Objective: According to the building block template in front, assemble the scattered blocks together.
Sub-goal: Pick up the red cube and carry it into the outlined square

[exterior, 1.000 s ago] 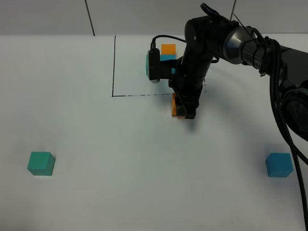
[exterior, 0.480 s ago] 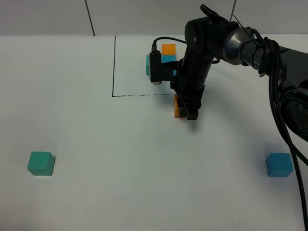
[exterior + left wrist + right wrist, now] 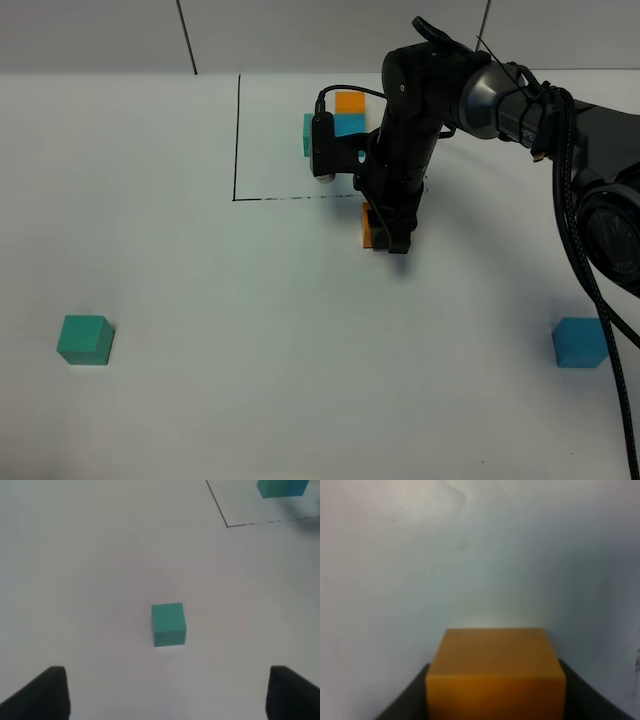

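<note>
**Orange cube gripped, placement next**

We hold the small, plain, matte orange cube (image 3: 495, 672) clenched in our right gripper (image 3: 390, 238), low at the white worktop (image 3: 250, 300), just outside the black-framed template cluster (image 3: 340, 118). Next, we judge, it needs setting down squarely to start the build. Our left gripper (image 3: 170, 695) hangs open, back from the teal-green cube (image 3: 168, 624); the blue cube (image 3: 580, 343) lies well apart.

right arm (image 3: 430, 100): black | joint (image 3: 487, 92): grey | cables (image 3: 565, 180): black | left fingers (image 3: 47, 695): black
</note>
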`<state>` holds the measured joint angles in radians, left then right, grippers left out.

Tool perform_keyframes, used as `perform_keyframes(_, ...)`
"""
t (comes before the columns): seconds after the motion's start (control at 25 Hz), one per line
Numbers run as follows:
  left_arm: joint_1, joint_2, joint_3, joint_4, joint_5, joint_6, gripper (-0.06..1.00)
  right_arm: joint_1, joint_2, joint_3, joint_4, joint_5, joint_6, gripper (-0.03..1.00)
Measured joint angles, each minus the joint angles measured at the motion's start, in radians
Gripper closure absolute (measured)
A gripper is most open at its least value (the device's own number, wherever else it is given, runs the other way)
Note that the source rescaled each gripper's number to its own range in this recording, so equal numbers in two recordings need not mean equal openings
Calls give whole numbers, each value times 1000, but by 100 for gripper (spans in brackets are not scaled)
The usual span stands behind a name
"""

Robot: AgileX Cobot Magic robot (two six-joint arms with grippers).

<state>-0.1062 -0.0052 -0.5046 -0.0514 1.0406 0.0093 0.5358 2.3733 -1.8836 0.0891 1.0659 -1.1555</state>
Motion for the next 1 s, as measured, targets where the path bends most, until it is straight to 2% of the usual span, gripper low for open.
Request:
perform_keyframes(0.72,0,0,0,0,0,0,16,0,2,-1,3,0,20,95)
perform_keyframes(0.8,0,0,0,0,0,0,16,0,3,-1,4,-2,26,91)
perform_keyframes(1.0,0,0,0,0,0,0,16,0,9,-1,5,-6,31,71)
